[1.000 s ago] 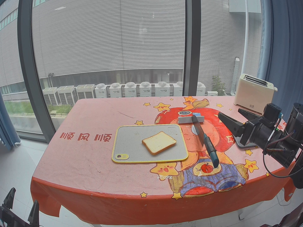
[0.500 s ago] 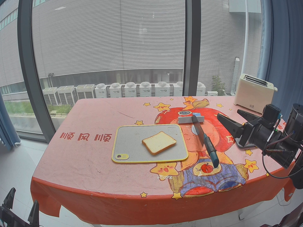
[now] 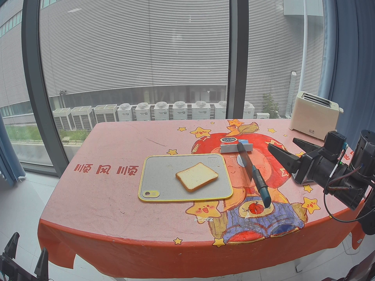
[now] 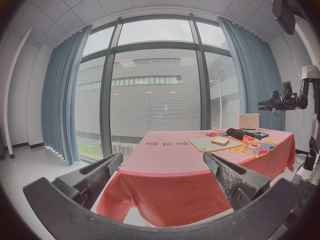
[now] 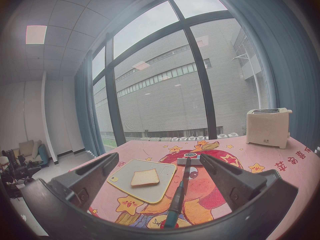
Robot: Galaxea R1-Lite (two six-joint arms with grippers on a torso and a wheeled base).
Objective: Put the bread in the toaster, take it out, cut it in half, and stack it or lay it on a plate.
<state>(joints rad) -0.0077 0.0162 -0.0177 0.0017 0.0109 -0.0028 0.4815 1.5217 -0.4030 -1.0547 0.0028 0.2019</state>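
- Right gripper: fingers apart, right of knife; an off-centre grab could skid it.
- Left gripper: fingers apart, low near-left; unheld bread may slide.

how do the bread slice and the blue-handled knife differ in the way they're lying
The tan square bread slice lies flat on the grey yellow-rimmed cutting board. The dark blue-handled knife lies beside it on the tablecloth, blade tip propped on a small grey rest. The bread is square, the knife long and thin. Both lie untouched.
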